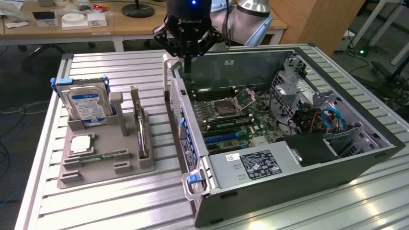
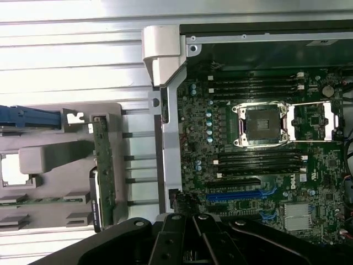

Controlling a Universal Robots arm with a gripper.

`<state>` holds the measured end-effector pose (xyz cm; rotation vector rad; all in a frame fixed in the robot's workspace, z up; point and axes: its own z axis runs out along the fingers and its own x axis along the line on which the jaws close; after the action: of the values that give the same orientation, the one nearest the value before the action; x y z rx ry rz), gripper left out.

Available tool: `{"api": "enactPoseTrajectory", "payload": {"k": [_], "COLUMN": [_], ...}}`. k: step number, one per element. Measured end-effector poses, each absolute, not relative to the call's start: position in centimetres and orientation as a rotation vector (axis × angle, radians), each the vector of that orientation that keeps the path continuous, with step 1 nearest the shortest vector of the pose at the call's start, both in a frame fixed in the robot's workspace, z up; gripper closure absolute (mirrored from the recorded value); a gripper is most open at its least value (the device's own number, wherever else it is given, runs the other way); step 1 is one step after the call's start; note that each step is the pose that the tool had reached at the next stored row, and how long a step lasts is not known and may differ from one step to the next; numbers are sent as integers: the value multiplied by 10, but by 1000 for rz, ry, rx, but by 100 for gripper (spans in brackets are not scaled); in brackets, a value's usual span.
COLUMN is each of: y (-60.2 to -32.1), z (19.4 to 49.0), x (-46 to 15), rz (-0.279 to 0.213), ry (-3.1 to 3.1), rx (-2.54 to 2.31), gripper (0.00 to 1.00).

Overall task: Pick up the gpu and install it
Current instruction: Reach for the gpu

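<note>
Closed, empty fingers [image 1: 187, 64] are seen above the case [image 1: 268, 191] edge; gpu [image 1: 137, 122] is seated upright in grey holder [image 1: 102, 140]

The counter [image 1: 115, 201] is ribbed, bright bare metal. The case [image 1: 288, 187] is dark, matt sheet metal. Beside the case, the tray [image 1: 96, 172] is matt grey plastic; the gpu [image 1: 142, 139] shows green circuit board. The claw [image 1: 189, 67] is smooth black.

Narrow strip of bare desk [image 1: 166, 160] between gray holder [image 1: 102, 163] and case side wall [image 1: 185, 129]. gpu [image 1: 137, 124] upright in holder, clear above; hard drive [image 1: 86, 105] apart, exterior view's left. Case open-topped, motherboard [image 1: 230, 112] exposed. Drive cage and cables [image 1: 313, 117] crowd exterior view's right; power supply [image 1: 252, 165] fills near end.
</note>
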<state>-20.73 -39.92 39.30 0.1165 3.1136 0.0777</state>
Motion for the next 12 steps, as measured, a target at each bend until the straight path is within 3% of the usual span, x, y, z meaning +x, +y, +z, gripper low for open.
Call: {"api": "enactPoseTrajectory", "payload": {"k": [12], "y": [-399], "z": [393], "x": [-229], "rz": [78], "ry": [3114], "rx": [116], "gripper": [89]}}
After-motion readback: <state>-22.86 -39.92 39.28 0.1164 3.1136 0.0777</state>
